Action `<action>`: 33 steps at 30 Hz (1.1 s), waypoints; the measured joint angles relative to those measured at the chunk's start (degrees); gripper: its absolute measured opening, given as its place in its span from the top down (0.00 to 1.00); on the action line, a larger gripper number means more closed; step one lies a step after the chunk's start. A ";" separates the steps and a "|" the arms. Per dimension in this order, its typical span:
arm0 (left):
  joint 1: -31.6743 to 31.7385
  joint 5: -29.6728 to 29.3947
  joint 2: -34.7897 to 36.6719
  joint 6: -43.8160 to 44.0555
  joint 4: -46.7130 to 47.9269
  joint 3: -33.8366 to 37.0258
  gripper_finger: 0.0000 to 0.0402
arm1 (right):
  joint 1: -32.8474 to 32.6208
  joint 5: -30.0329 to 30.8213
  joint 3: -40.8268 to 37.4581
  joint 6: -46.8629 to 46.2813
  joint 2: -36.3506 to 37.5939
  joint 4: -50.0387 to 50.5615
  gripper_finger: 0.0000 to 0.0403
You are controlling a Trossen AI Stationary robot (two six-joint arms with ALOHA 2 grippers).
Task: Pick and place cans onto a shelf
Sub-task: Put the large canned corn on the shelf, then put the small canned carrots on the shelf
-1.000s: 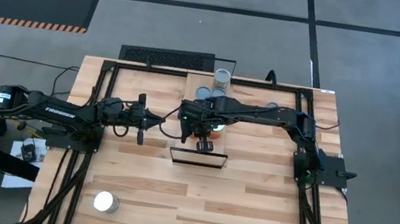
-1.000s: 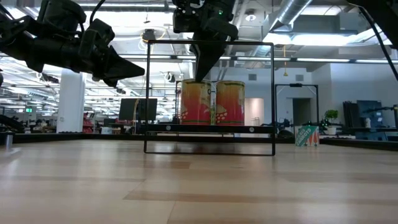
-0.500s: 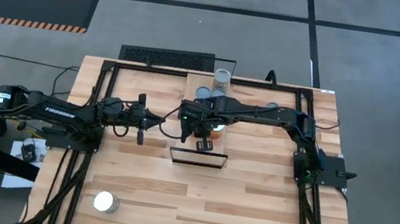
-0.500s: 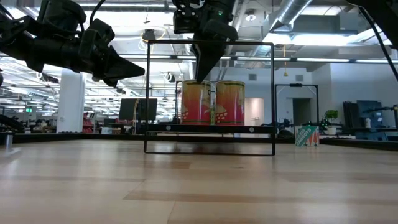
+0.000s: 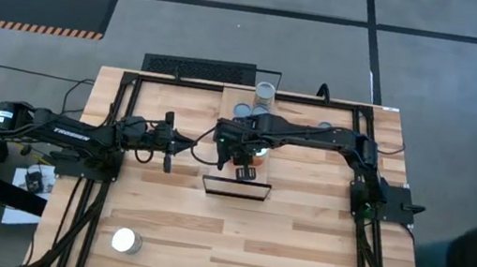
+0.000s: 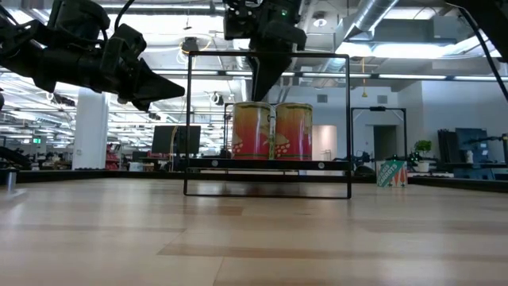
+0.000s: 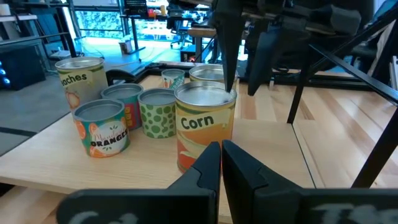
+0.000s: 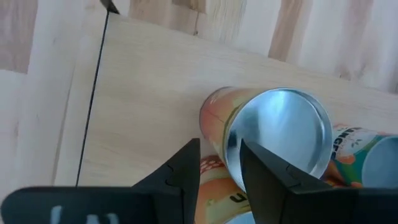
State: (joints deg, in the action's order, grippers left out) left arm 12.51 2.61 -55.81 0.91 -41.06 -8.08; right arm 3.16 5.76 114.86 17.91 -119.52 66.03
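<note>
— The right gripper (image 6: 267, 83) has let go; its fingers now stand apart just above the corn can (image 6: 252, 131).

— So that can stands on the shelf (image 6: 267, 164) at its near end, more cans (image 7: 102, 124) behind. The left gripper (image 7: 221, 163) hangs shut, off to the side.

shelf (image 5: 232, 166): two cans (image 6: 271, 131) touching side by side, right gripper (image 6: 264, 91) just above them | far end: can cluster (image 7: 124, 112) crowds edge | near tabletop (image 5: 297, 247): open, lone can (image 5: 126, 241) at corner
</note>
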 joint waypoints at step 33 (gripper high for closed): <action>0.00 0.04 -0.01 -0.39 1.58 0.00 0.99 | -5.42 11.20 -45.21 -9.77 43.01 -36.93 0.97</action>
State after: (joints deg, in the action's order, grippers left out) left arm 12.51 2.66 -55.82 0.51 -39.47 -8.08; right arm -2.27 16.96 69.65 8.14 -76.52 29.09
